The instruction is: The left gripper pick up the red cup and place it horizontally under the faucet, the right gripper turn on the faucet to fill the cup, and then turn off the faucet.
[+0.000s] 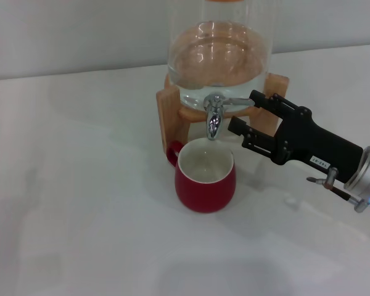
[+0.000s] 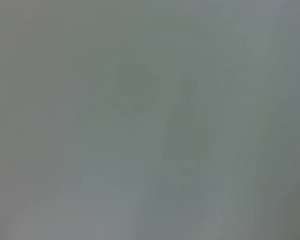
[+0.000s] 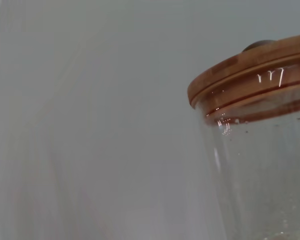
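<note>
The left wrist view is a blank grey field, and the left gripper appears in none of the views, so whether its fingers are spread or pressed together cannot be told.

In the head view, the table [image 1: 68, 185] fills the left and lower frame, white and bare there. Just right of centre, the cup [image 1: 205, 180] stands upright on the table with its mouth up, white inside, its handle at its upper left. Directly above its far rim hangs the faucet [image 1: 214, 118], spout pointing down, its thin lever running toward the right. The faucet is fixed to the jar [image 1: 219, 55] at upper centre, which holds water and rests on the stand [image 1: 170, 111].

Right of centre, the right gripper [image 1: 246, 113] reaches in from the right edge. Its fingers are spread, the upper tip right at the end of the lever, the lower tip apart from the spout.

The right wrist view shows the jar's lid [image 3: 250, 67] at upper right, with the glass wall below it.
</note>
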`<act>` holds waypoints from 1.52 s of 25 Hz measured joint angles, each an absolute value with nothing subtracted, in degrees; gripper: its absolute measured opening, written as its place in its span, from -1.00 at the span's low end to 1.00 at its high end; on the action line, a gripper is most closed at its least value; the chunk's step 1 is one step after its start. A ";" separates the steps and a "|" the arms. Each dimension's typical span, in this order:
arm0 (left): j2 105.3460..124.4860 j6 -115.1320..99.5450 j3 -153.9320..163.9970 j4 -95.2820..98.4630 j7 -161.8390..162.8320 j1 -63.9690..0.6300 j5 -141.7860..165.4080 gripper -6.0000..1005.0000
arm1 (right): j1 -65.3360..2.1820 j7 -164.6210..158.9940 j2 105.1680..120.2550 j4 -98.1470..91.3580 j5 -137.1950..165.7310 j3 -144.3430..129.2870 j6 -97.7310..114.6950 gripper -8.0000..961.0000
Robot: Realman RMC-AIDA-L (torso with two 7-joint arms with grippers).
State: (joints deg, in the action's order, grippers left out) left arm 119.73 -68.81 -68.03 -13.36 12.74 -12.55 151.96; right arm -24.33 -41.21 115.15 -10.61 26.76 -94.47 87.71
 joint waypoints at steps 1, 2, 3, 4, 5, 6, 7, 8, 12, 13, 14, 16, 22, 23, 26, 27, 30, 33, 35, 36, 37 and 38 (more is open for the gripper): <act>119.72 -68.81 -68.03 -13.36 12.75 -12.58 151.96 0.72 | -24.38 -41.37 115.14 -10.77 26.77 -94.63 87.71 0.60; 119.71 -68.81 -68.03 -13.36 12.75 -12.59 151.96 0.72 | -24.38 -41.48 115.14 -10.90 26.78 -94.79 87.71 0.60; 119.71 -68.81 -68.03 -13.36 12.74 -12.62 151.96 0.72 | -24.39 -41.52 115.14 -11.03 26.79 -94.93 87.72 0.60; 119.71 -68.81 -68.02 -13.39 12.75 -12.64 151.96 0.72 | -24.40 -41.55 115.13 -11.09 26.81 -95.08 87.74 0.60; 119.71 -68.81 -68.02 -13.41 12.75 -12.68 151.96 0.72 | -24.40 -41.58 115.13 -11.12 26.81 -95.18 87.76 0.60; 119.71 -68.81 -68.02 -13.43 12.75 -12.72 151.96 0.72 | -24.41 -41.63 115.13 -11.13 26.81 -95.21 87.79 0.60; 119.71 -68.81 -67.97 -13.45 12.74 -12.76 151.96 0.72 | -24.41 -41.67 115.13 -11.13 26.81 -95.24 87.83 0.60; 119.70 -68.81 -67.90 -13.46 12.75 -12.82 151.96 0.72 | -24.42 -41.69 115.14 -11.13 26.83 -95.26 87.89 0.60; 119.61 -68.81 -67.68 -13.46 12.74 -12.99 151.96 0.72 | -24.43 -41.71 115.18 -11.16 26.87 -95.32 88.08 0.60; 119.61 -68.81 -67.68 -13.46 12.75 -13.01 151.96 0.72 | -24.43 -41.71 115.19 -11.16 26.87 -95.33 88.09 0.60; 119.60 -68.81 -67.68 -13.46 12.74 -13.03 151.96 0.72 | -24.43 -41.71 115.19 -11.16 26.88 -95.34 88.10 0.60; 119.61 -68.81 -67.68 -13.46 12.75 -13.18 151.96 0.72 | -24.35 -41.72 115.21 -11.16 26.89 -95.35 88.13 0.60; 119.62 -68.82 -67.67 -13.42 12.69 -13.38 151.95 0.72 | -24.21 -42.36 115.23 -11.17 26.90 -95.39 88.17 0.60; 119.62 -68.82 -67.67 -13.42 12.68 -13.40 151.92 0.72 | -24.20 -42.40 115.23 -11.17 26.90 -95.42 88.18 0.60; 119.62 -68.82 -67.68 -13.43 12.68 -13.48 151.85 0.72 | -24.16 -42.45 115.23 -11.16 27.04 -95.45 88.23 0.60; 119.62 -68.82 -67.67 -13.43 12.66 -13.50 151.84 0.72 | -24.15 -42.45 115.23 -11.17 27.13 -95.44 88.24 0.60; 119.62 -68.72 -67.68 -13.44 12.58 -13.57 151.80 0.72 | -24.16 -42.45 115.23 -11.17 27.33 -95.45 88.42 0.60; 119.62 -68.17 -67.67 -13.47 12.54 -13.80 151.79 0.72 | -24.15 -42.53 115.23 -11.16 27.35 -95.45 88.82 0.60; 119.62 -67.79 -67.67 -13.51 12.53 -14.02 151.79 0.72 | -24.11 -42.83 115.21 -11.16 27.41 -95.44 88.94 0.60; 119.62 -67.70 -67.67 -13.51 12.53 -14.07 151.79 0.72 | -24.10 -42.92 115.19 -11.16 27.53 -95.44 88.96 0.60; 119.62 -67.61 -67.67 -13.52 12.51 -14.12 151.81 0.72 | -24.10 -43.09 115.17 -11.16 27.78 -95.44 89.02 0.60; 119.62 -67.57 -67.67 -13.54 12.49 -14.14 151.81 0.72 | -24.10 -43.12 115.17 -11.16 27.95 -95.44 89.08 0.60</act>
